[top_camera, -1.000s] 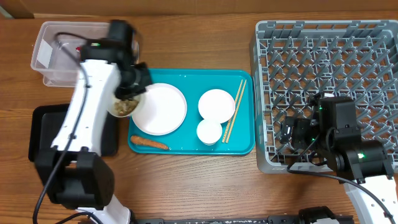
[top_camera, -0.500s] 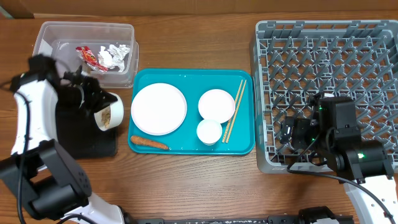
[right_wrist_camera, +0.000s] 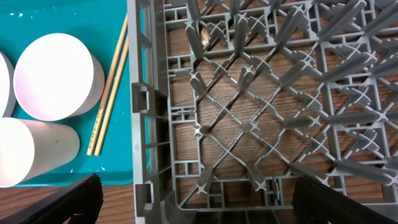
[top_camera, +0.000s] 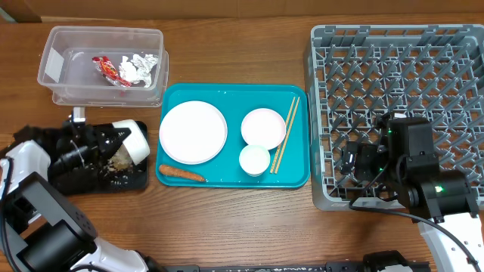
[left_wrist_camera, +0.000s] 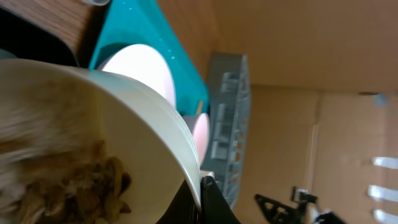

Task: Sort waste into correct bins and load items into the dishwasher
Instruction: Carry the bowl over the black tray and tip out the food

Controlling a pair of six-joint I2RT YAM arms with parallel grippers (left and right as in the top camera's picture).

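The white dishes are four. Three stand on the teal tray (top_camera: 223,174): one wide plate (top_camera: 193,132), one bowl and one cup (top_camera: 254,160). The fourth, one bowl (top_camera: 132,140), is just left of the teal tray.

On the teal tray there are also two chopsticks (top_camera: 285,134) and one carrot piece (top_camera: 181,173).

Above and left of the teal tray is one clear tub (top_camera: 79,72), with one red wrapper (top_camera: 108,69) and one crumpled foil (top_camera: 140,68) inside.

Left of the teal tray is one black tray (top_camera: 134,180). The food scraps (top_camera: 115,162) on it are too small to count.

Right of the teal tray is one grey dish rack (top_camera: 393,68).
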